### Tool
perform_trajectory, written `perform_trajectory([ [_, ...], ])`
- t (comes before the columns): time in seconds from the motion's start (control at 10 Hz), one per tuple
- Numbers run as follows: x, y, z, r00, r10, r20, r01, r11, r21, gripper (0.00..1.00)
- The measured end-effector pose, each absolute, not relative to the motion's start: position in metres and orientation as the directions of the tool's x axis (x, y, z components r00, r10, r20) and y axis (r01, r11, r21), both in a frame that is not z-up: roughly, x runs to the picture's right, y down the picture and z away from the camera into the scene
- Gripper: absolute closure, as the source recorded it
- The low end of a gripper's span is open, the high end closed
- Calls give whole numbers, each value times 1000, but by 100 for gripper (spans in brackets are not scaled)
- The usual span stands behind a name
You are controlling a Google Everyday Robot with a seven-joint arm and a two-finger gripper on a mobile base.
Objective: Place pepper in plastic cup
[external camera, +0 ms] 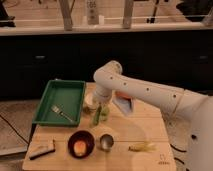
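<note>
On the wooden desk (150,127), below a dark cabinet front:

- Arm, white, reaching in from the right, bent at the elbow and turned down toward the desk's middle. Its wrist hides most of the hand (100,106); I cannot tell whether the hand is spread or closed on anything.
- Pepper (96,117), slim, dark green, just under the hand. Long axis close to upright, leaning slightly, lower tip toward the desk's near edge. Its upper end is lost against the hand. A paler green patch just beside it on the right cannot be made out.
- Plastic cup (90,101), pale, just behind and left of the pepper, partly covered by the arm.
- Green tray (46,107), left, holding a fork (62,113).
- Dark bowl (81,144), near edge, with something orange inside.
- Small metal cup (106,142) beside the bowl.
- Pale yellow lumpy item (142,147), lying to the right.
- Dark flat block (42,149), near left corner, not identifiable.
</note>
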State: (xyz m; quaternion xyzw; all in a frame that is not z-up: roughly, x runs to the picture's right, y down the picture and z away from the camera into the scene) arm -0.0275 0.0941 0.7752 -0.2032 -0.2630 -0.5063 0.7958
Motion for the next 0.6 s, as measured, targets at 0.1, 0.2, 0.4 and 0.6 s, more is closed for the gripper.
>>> perform_trajectory([
  [0.1,-21,95,779,369,-691,622,907,415,-77,79],
  [0.2,-13,95,782,387,-684,619,900,425,-94,89],
  [0.4,-1,96,789,421,-666,616,887,445,-125,100],
  [0.6,5,97,793,445,-651,615,875,462,-144,100],
])
